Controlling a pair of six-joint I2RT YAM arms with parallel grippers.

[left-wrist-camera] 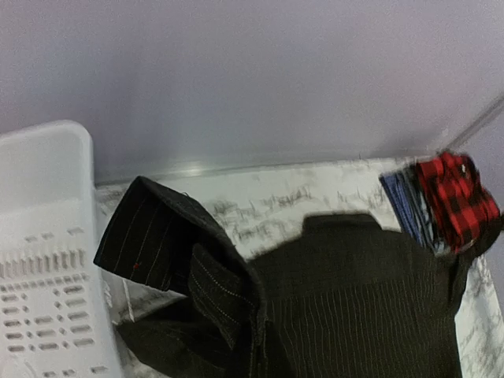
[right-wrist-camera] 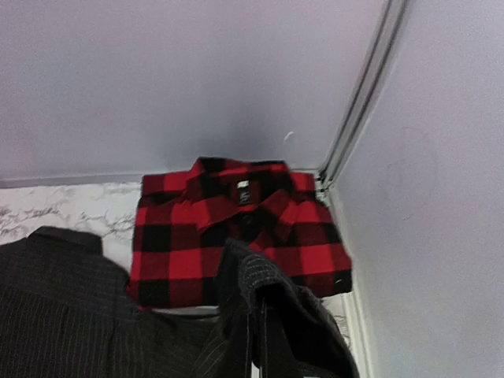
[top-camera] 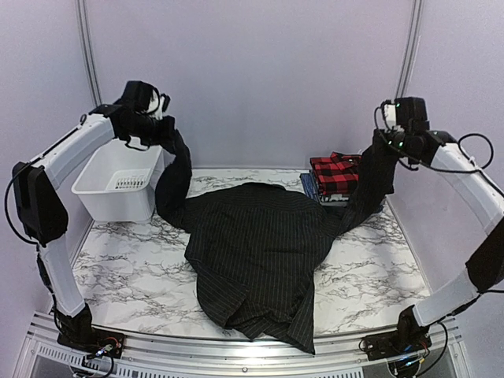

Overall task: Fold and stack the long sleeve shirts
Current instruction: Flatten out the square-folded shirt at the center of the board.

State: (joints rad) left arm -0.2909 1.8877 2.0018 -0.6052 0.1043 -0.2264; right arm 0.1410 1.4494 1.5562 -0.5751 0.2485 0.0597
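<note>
Both sleeves up: I hold the black pinstriped shirt (top-camera: 256,252) with the left gripper (top-camera: 163,130) at ten o'clock and the right gripper (top-camera: 391,140) at two o'clock, each clamped tight on a cuff. The shirt's body lies spread and unfolded at the centre of the marble table (top-camera: 134,276). The red plaid shirt (top-camera: 335,173) tops a folded stack at one o'clock. By my reckoning, this shirt's folding has barely begun.
</note>
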